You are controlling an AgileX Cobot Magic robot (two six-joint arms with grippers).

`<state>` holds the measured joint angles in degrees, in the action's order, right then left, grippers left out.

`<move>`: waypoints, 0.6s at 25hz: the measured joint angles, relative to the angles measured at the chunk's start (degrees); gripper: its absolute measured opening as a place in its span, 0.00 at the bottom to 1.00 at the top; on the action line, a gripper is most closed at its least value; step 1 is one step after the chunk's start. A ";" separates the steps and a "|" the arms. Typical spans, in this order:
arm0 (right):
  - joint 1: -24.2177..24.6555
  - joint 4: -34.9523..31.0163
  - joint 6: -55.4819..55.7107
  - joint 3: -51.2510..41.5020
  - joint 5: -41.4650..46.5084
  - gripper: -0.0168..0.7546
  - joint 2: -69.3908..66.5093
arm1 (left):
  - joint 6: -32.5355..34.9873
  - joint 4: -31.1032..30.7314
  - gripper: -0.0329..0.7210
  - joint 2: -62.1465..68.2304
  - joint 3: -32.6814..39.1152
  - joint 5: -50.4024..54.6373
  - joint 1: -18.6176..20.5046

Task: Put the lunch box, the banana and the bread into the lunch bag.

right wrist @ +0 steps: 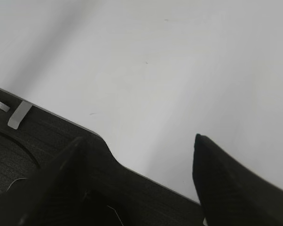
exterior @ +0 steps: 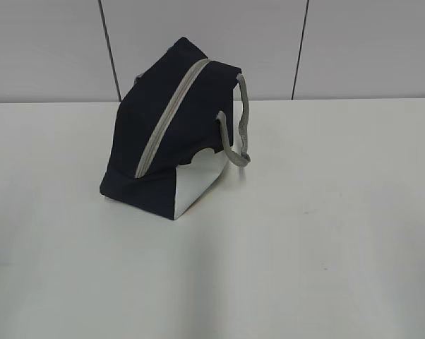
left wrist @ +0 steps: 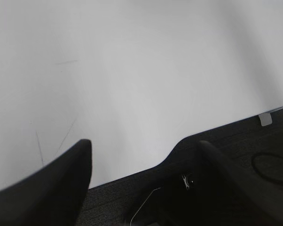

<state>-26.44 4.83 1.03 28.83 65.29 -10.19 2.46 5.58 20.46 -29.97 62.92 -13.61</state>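
The lunch bag (exterior: 166, 134) stands on the white table, left of centre in the exterior view: dark navy, with a shut grey zipper (exterior: 171, 116), grey strap handles (exterior: 242, 120) and a white side panel. The lunch box, the banana and the bread are out of view. Neither gripper shows in the exterior view. In the left wrist view my left gripper (left wrist: 144, 143) is open and empty over the table's near edge. In the right wrist view my right gripper (right wrist: 139, 139) is open and empty, also over the table's edge.
The white table (exterior: 325, 233) stretches wide around the bag. A grey panelled wall (exterior: 339, 42) stands behind it. Both wrist views show dark floor below the table's edge (left wrist: 132, 197), with a strip of pale tape (right wrist: 19, 114).
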 joint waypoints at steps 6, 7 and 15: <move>0.00 0.09 0.00 0.00 0.00 0.68 0.00 | 0.00 0.00 0.66 0.00 0.00 0.00 0.00; 0.00 0.09 0.00 0.00 0.00 0.68 0.00 | 0.00 0.00 0.66 0.00 0.00 0.00 0.00; 0.12 0.09 0.00 0.00 -0.10 0.68 0.00 | 0.00 0.15 0.66 -1.45 0.00 0.00 0.32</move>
<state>-26.32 4.92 1.03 28.83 65.19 -10.19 2.46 5.73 19.01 -29.97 62.92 -13.28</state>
